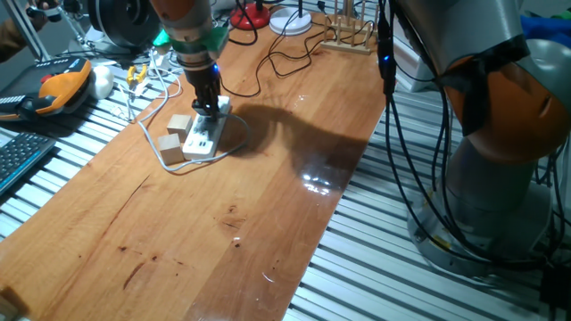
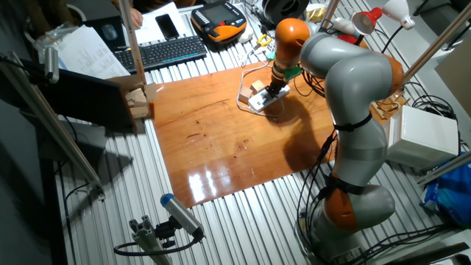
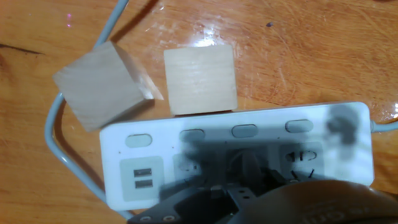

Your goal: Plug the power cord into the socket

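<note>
Gripper over the socket.
My gripper [image 1: 208,105] stands directly above the socket [image 1: 206,133], its tip on the strip's middle outlets [image 3: 242,163]; I cannot tell how its fingers stand.

Glossy wooden tabletop [image 1: 223,214] on ribbed metal bench [image 2: 221,228] — keyboard [image 2: 165,51], white lamp [image 2: 383,13] behind

The arm [image 2: 346,96] arches over the table's far end, wrist pointing straight down. Its gripper [image 1: 207,105] sits low, directly over the socket [image 1: 206,132]; whether the fingers are parted is unclear.
</note>
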Motion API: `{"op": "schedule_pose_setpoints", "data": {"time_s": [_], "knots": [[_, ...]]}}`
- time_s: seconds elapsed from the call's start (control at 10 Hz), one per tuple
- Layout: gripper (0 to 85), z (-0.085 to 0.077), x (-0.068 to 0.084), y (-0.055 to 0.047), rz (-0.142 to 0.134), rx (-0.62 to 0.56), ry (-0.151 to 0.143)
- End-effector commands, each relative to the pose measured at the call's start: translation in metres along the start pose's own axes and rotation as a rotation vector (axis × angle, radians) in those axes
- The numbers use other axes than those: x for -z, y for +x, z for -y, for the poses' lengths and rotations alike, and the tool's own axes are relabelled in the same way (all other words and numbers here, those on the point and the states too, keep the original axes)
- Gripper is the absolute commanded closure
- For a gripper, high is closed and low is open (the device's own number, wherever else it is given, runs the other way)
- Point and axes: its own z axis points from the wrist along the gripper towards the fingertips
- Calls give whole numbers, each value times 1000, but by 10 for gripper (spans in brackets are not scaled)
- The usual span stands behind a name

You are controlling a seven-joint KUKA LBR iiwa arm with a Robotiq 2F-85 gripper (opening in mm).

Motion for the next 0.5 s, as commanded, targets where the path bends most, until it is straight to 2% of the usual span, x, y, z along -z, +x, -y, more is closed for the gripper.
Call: {"op": "schedule_pose_setpoints", "data": {"time_s": [0.0, 0.1, 0.2, 0.3, 0.4], "knots": [[170, 0, 1, -1, 3, -5, -3], [170, -1, 6, -1, -1, -12, -28], [340, -7, 24, 1, -7, -12, -24], [510, -12, 44, 8, -8, 7, -17], [510, -15, 65, 16, -27, 17, -29]]}}
